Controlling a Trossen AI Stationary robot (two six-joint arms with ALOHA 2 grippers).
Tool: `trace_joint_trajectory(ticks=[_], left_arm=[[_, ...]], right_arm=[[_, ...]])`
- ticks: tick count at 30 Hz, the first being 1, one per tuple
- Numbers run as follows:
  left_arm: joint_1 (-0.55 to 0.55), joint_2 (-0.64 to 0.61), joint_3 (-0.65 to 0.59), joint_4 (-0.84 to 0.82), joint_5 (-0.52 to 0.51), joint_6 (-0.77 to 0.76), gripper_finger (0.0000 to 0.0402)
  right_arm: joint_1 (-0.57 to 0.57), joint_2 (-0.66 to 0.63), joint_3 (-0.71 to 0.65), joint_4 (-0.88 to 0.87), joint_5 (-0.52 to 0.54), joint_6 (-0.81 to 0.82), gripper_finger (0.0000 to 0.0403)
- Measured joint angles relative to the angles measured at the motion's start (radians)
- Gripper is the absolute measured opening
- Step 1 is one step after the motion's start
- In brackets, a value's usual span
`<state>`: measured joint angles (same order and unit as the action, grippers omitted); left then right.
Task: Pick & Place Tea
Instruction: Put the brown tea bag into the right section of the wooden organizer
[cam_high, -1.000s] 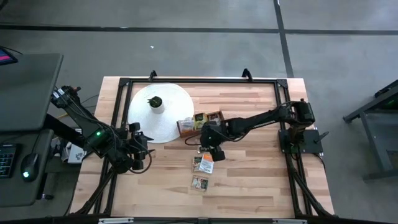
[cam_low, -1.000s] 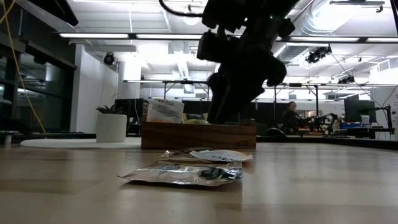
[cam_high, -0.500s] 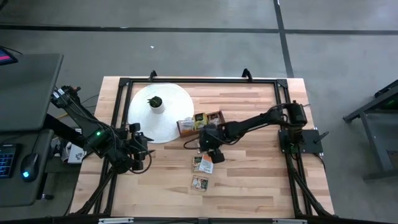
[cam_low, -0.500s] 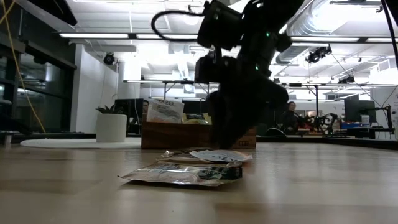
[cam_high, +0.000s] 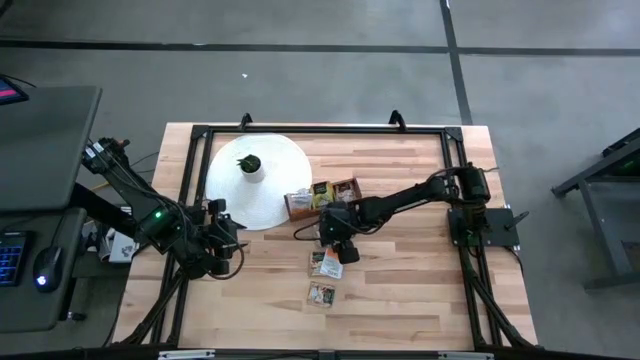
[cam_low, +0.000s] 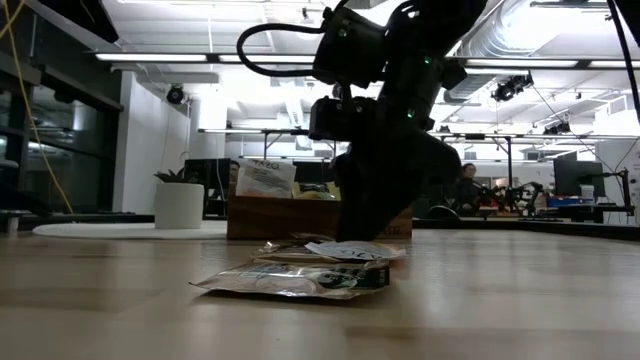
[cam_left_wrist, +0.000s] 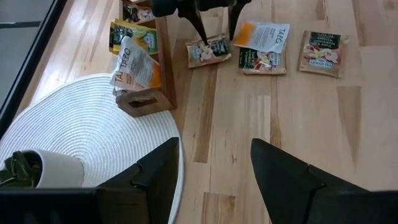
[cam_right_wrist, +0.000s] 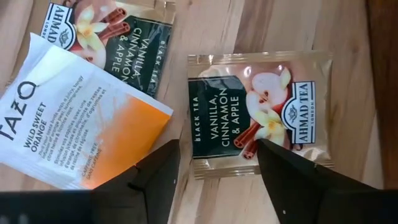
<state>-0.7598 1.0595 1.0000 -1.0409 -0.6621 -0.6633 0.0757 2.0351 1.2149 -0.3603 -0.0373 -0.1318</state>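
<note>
Overhead, the right gripper (cam_high: 333, 240) hangs mid-frame over flat square sachets (cam_high: 327, 263) on the pale planked table (cam_high: 400, 290), beside the wooden box (cam_high: 322, 196); the left gripper (cam_high: 222, 240) waits lower left, by the round woven mat (cam_high: 280, 165).

Low, crinkly foil sachets (cam_low: 300, 280) lie centre.

Left wrist: open fingers (cam_left_wrist: 155, 177); sachets upper centre.

Right wrist: glossy cinnamon sachet (cam_right_wrist: 258, 112) between spread fingers (cam_right_wrist: 292, 180), not gripped; matte orange sachet (cam_right_wrist: 81, 134) left.

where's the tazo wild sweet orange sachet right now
The Tazo sachet lies flat mid-table, overlapping one Ahmad vanilla cinnamon apple sachet and beside another that sits between the right gripper fingers, just in front of the wooden box.
</note>
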Motion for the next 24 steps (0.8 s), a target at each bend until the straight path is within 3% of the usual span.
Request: trace_joint_trajectory(ticks=[9,21,24], left_arm=[[0.000,0.000,0.000,0.000,0.001,0.000,0.0195],[0.000,0.000,0.000,0.000,0.001,0.000,0.0195],[0.000,0.000,0.000,0.000,0.001,0.001,0.0195]], right_arm=[[0.000,0.008,0.000,-0.010,0.036,0.014,0.0157],[0.007,0.004,-0.002,-0.010,0.059,0.131,0.0012],[0.012,-0.011,-0.005,-0.007,0.075,0.198,0.0009]])
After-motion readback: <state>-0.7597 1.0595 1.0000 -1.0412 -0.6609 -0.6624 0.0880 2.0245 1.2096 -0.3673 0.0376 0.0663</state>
